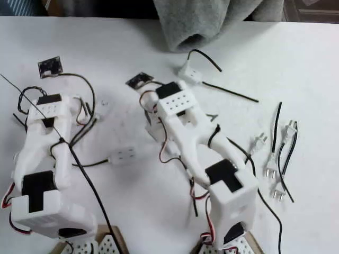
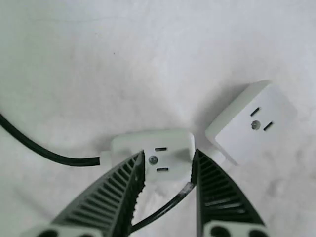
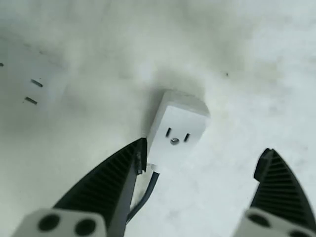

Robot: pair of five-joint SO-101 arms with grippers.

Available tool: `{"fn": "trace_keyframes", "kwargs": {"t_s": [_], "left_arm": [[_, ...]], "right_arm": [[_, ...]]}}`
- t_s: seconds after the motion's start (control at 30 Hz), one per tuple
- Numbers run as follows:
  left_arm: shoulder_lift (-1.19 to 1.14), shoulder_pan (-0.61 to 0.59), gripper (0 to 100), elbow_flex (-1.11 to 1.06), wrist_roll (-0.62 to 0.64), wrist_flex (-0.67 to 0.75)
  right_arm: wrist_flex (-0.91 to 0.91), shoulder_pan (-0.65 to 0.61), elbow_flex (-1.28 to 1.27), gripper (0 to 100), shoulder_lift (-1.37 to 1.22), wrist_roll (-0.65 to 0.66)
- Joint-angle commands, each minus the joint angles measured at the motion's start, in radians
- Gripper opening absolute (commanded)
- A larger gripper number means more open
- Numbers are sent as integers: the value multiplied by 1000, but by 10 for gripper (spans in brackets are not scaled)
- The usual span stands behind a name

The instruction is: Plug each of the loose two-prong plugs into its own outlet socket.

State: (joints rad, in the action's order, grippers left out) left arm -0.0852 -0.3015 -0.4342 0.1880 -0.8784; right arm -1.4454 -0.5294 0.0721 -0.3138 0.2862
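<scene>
Left gripper (image 2: 169, 153) is set narrow about a corded socket (image 2: 168, 140); whether it is clamped cannot be told. A square socket (image 2: 252, 123) is seen just beside that one. Right gripper (image 3: 205, 148) is held wide open at a white socket (image 3: 177, 129), which is lying between its jaws. Loose plugs (image 1: 271, 169) are laid on the table (image 1: 296, 63) to the right arm's right, well apart from the sockets, not yet plugged in.

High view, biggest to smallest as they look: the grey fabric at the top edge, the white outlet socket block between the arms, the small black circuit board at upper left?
1. The grey fabric, by far.
2 and 3. The white outlet socket block and the black circuit board look about alike, so I won't rank them.
</scene>
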Motion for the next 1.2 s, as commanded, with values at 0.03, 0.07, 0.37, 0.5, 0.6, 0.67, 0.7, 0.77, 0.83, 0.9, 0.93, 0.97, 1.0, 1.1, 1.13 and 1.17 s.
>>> {"fn": "trace_keyframes", "kwargs": {"t_s": [0.03, 0.07, 0.37, 0.5, 0.6, 0.67, 0.7, 0.77, 0.83, 0.9, 0.93, 0.97, 1.0, 1.1, 1.13, 1.17], "left_arm": [[50, -4, 169, 5, 11, 14], [50, -4, 169, 5, 11, 14], [50, -4, 169, 5, 11, 9], [50, -2, 169, 5, 11, 14], [50, -2, 169, 5, 11, 14], [50, -2, 169, 5, 11, 14], [50, -2, 169, 5, 11, 14], [50, -2, 169, 6, 11, 14], [50, -2, 169, 6, 11, 14], [50, -2, 169, 6, 11, 14], [50, -2, 169, 6, 11, 14], [50, -2, 169, 6, 11, 14], [50, -2, 169, 6, 11, 14], [50, -2, 169, 6, 11, 14], [50, -2, 169, 6, 11, 14], [50, -2, 169, 5, 11, 14]], "right_arm": [[-28, 111, 43, 337, 81, 69], [-27, 131, 38, 337, 65, 78], [13, 193, 37, 337, -176, 103], [7, 197, 44, 337, -143, 103], [-38, 191, 52, 337, -59, 100], [-67, 163, 48, 337, 1, 95], [-84, 147, 46, 337, 22, 95], [-119, 107, 43, 337, 51, 95], [-124, 62, 23, 337, 67, 94], [-110, 28, -3, 337, 62, 94], [-88, 18, -21, 337, 59, 94], [-65, 15, -43, 337, 51, 94], [-44, 16, -63, 337, 45, 94], [25, 41, -120, 337, 19, 94], [42, 56, -132, 337, 8, 95], [54, 74, -138, 337, -2, 101]]}}
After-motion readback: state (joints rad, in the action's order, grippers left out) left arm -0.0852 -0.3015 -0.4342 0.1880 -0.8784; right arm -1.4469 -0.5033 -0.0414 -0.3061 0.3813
